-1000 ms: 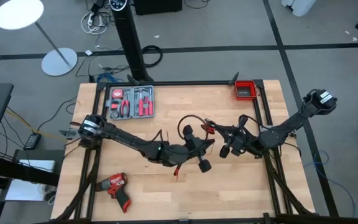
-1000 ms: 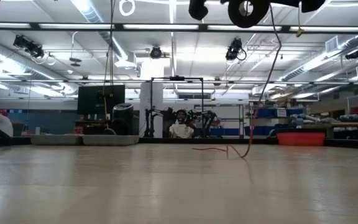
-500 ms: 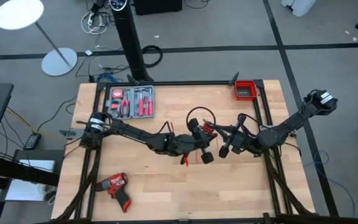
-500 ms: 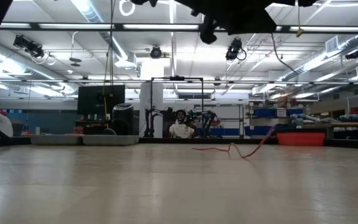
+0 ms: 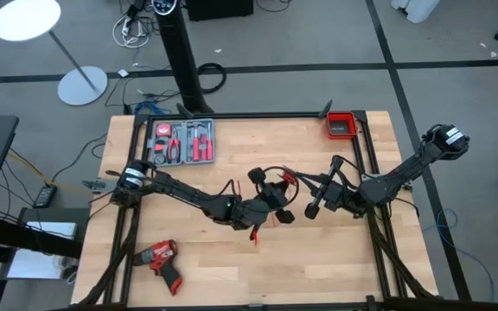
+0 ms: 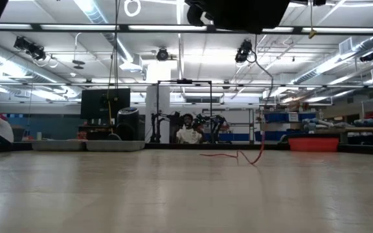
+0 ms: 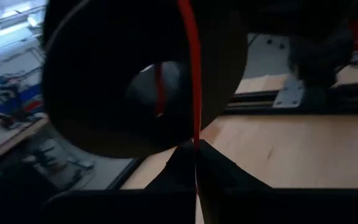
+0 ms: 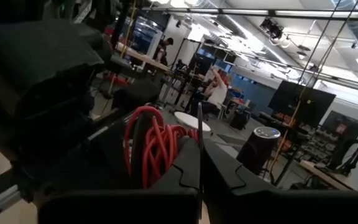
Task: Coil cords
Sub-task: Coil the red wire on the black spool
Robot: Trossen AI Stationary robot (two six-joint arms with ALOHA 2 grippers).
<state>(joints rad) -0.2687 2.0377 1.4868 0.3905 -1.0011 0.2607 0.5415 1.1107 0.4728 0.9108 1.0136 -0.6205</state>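
Note:
The thin red wire is partly wound into a small coil (image 8: 149, 148) of several loops at my right gripper (image 8: 199, 175), which is shut above the table's middle (image 5: 297, 183). One strand (image 7: 192, 68) runs on to my left gripper (image 7: 196, 163), shut just beside it (image 5: 284, 203). The wire's tail (image 6: 262, 145) hangs down, and its free end (image 6: 222, 155) lies on the table. A thin dark loop (image 5: 267, 172) arcs by the grippers; whether it is the black cable I cannot tell. My left gripper pinches a single strand of the red wire (image 7: 196, 146) between its two fingertips. The fingers point level, toward the table's right, and lie across the strand. The strand is lifted clear of the table. My right gripper is shut at the coil's loops (image 8: 166, 163), coming level from the table's right. Its own fingers hide the place of contact. The coil stands upright, clear of the table.
A tool tray (image 5: 181, 142) with red-handled hand tools sits at the far left. A red bin (image 5: 341, 124) stands at the far right, and a red drill (image 5: 161, 259) lies at the near left. Bare wood shows along the near edge.
My left gripper has rolled about its own line with the red strand and has sunk a little, staying close to my right gripper. The hanging tail has swung out to a low slant and back to near upright; its free end has stayed on the table.

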